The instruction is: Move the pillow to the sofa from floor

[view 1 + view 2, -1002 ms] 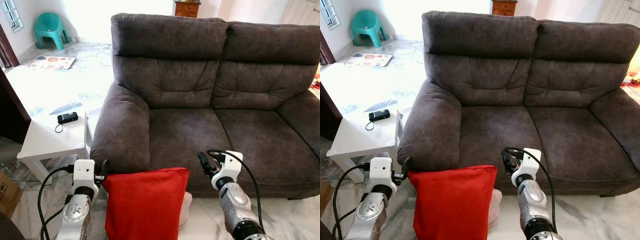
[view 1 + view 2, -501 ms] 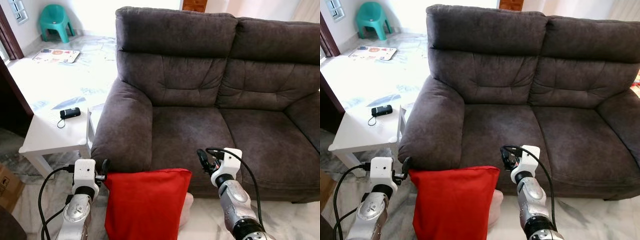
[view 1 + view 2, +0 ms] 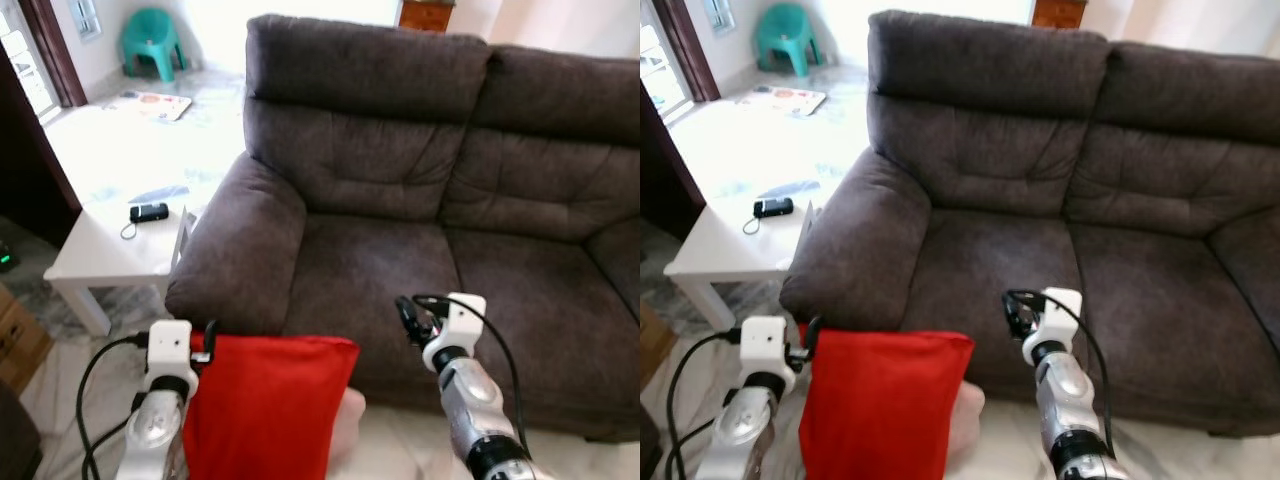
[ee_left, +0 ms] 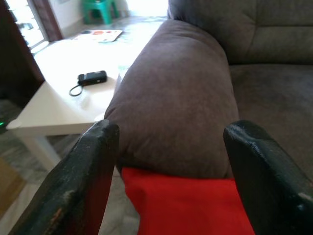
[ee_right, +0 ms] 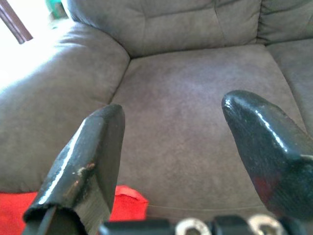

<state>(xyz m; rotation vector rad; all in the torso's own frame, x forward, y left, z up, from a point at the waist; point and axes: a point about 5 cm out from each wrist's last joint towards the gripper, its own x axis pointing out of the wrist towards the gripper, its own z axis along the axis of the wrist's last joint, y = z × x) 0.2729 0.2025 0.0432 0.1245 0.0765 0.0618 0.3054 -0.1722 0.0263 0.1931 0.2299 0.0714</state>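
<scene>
Since a second ago the camera has swung leftward; the red pillow (image 3: 265, 405) stays at lower centre before the sofa (image 3: 420, 200). Left gripper (image 4: 171, 161) fingers spread wide at its corner; right gripper (image 5: 190, 147) fingers wide over the seat.

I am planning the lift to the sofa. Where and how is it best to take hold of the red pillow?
Probably by its two upper corners, one gripper from each side. The red pillow stands upright against the sofa front, its top edge level; the open left gripper sits at one corner, the open right gripper near the other.
</scene>
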